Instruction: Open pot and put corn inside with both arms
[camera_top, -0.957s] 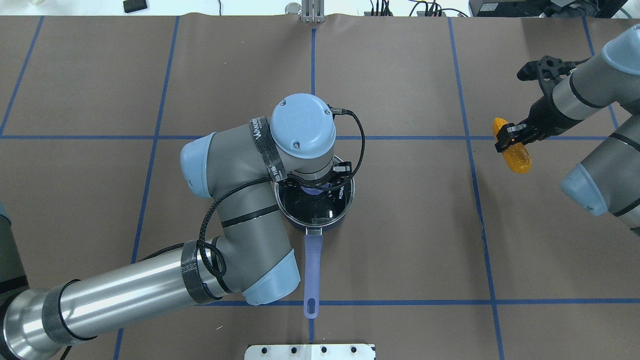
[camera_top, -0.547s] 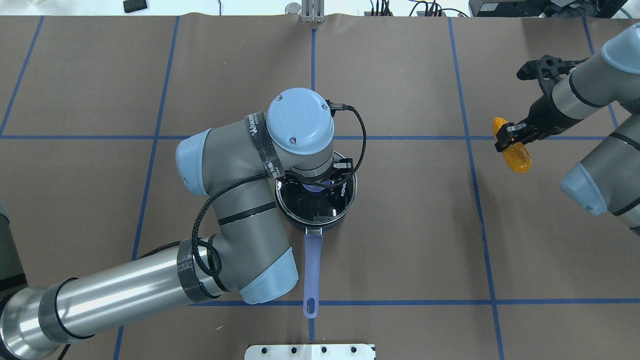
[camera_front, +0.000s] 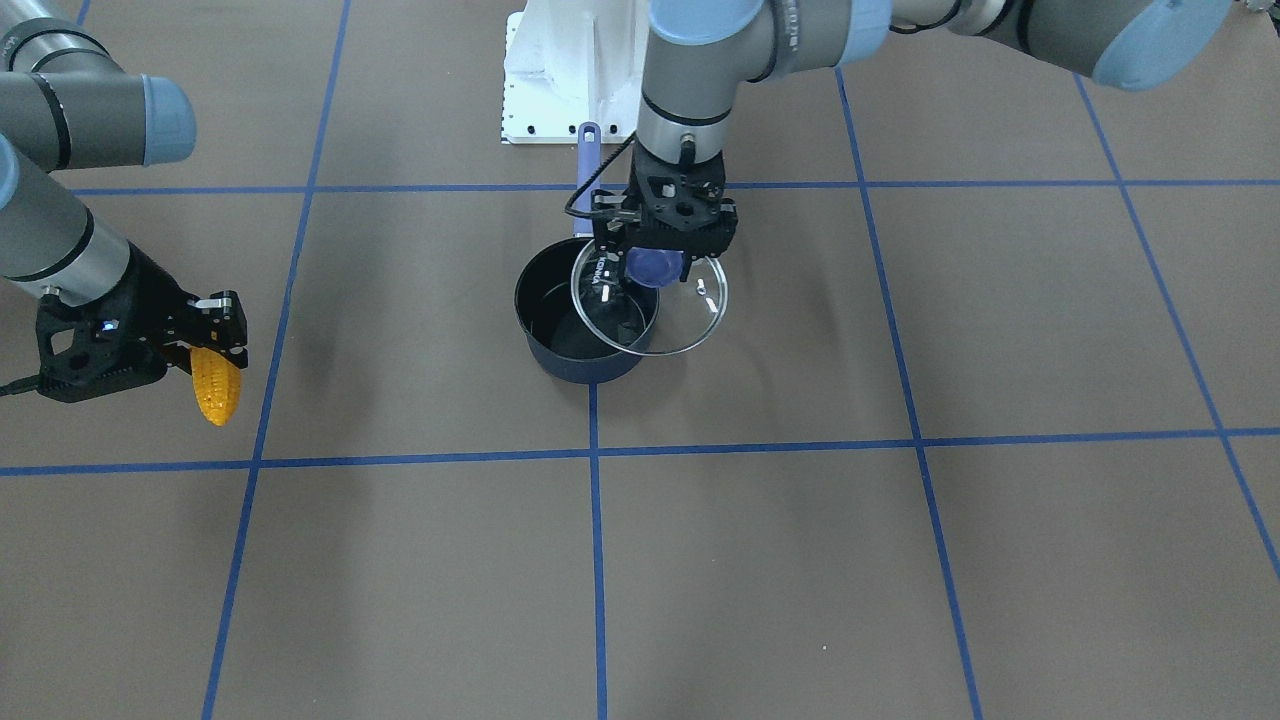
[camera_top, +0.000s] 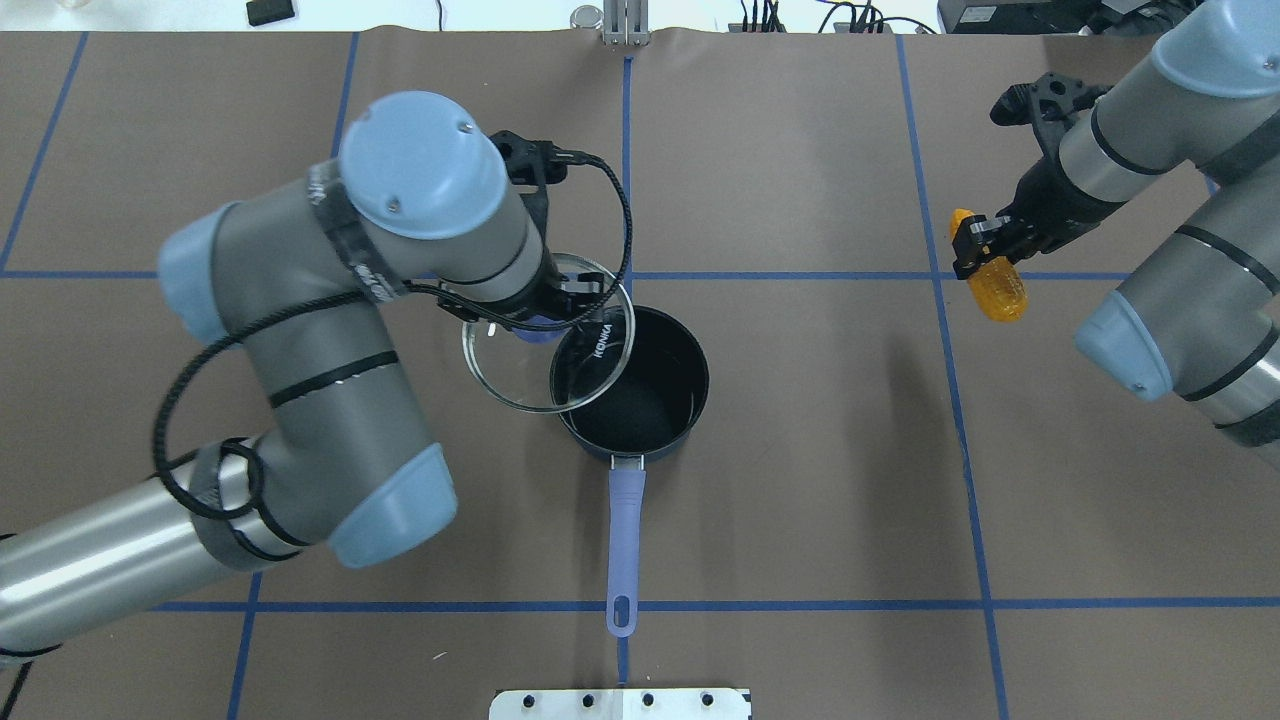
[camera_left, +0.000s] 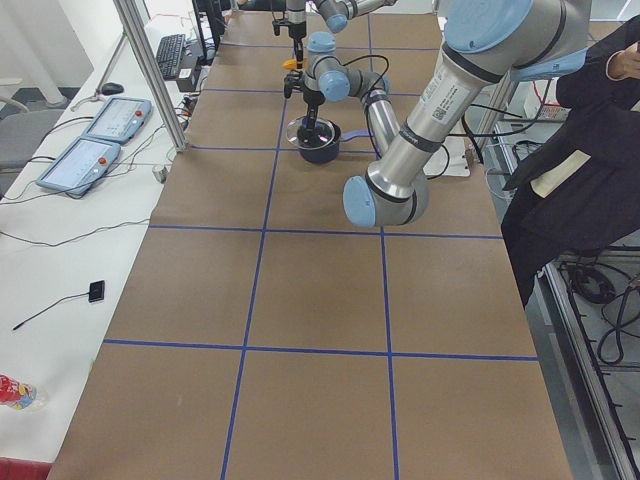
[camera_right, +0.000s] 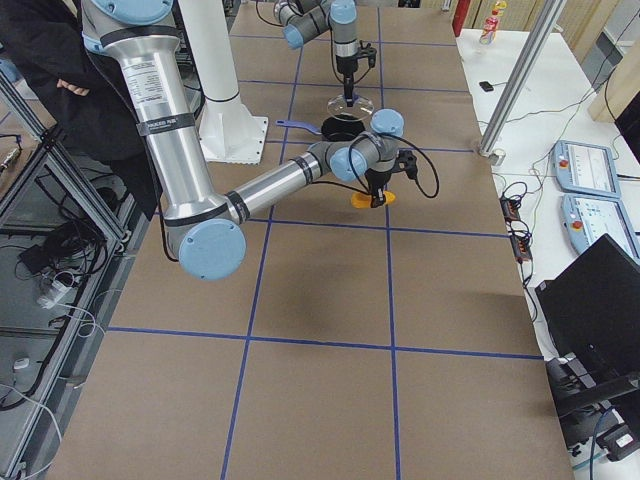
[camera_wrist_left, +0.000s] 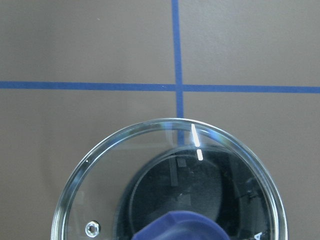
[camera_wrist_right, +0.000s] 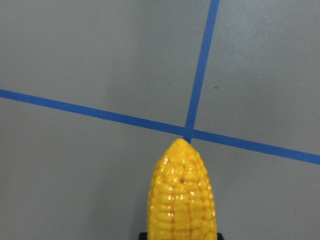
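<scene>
A dark blue pot (camera_top: 645, 405) with a purple handle (camera_top: 625, 530) stands open at the table's middle; it also shows in the front view (camera_front: 560, 325). My left gripper (camera_top: 540, 322) is shut on the purple knob (camera_front: 655, 268) of the glass lid (camera_top: 505, 375). It holds the lid in the air, overlapping the pot's left rim. The lid fills the lower half of the left wrist view (camera_wrist_left: 125, 165). My right gripper (camera_top: 980, 250) is shut on the orange-yellow corn (camera_top: 997, 292). It holds the corn above the table, far to the pot's right. The corn's tapered end shows in the right wrist view (camera_wrist_right: 182, 195).
The white base plate (camera_top: 620, 703) lies at the near edge behind the pot's handle. Blue tape lines grid the brown table cover. A person in dark clothes (camera_left: 590, 150) stands beside the table by the robot's base.
My left gripper has lifted the lid off the pot and carried it up and to the left. My right gripper has moved the corn a little left and farther from the robot.
</scene>
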